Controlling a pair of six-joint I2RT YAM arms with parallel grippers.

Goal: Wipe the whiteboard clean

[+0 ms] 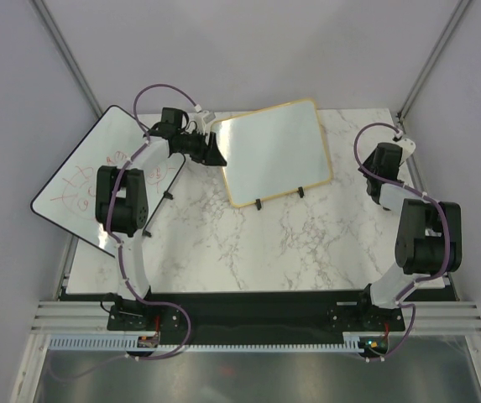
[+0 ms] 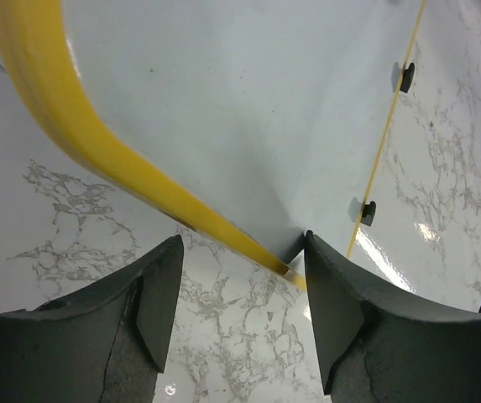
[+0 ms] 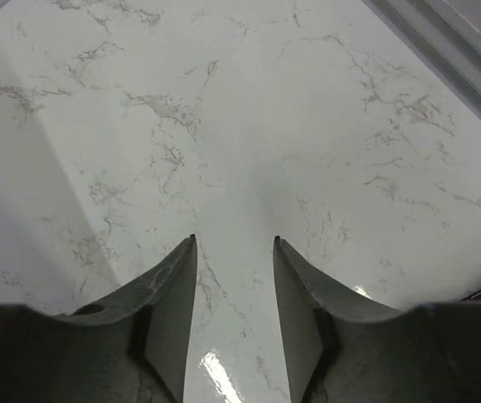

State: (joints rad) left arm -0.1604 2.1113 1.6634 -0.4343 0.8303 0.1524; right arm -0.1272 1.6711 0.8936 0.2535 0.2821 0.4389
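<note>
The whiteboard [image 1: 274,151], tan-framed with rounded corners and two black feet [image 1: 258,204], lies tilted at the middle back of the marble table. Its white face shows no marks. My left gripper [image 1: 214,151] is at the board's left edge, open. In the left wrist view the yellow-looking frame [image 2: 97,143] runs down to the right fingertip [image 2: 311,248], and bare marble lies between the jaws of the left gripper [image 2: 242,239]. My right gripper [image 1: 383,180] hangs to the right of the board. The right wrist view shows the right gripper [image 3: 234,239] open over bare marble, holding nothing.
A larger black-edged whiteboard [image 1: 97,180] with red doodles lies at the left, overhanging the marble table [image 1: 265,252]. The left arm stretches over it. Grey walls and metal posts close in the sides and back.
</note>
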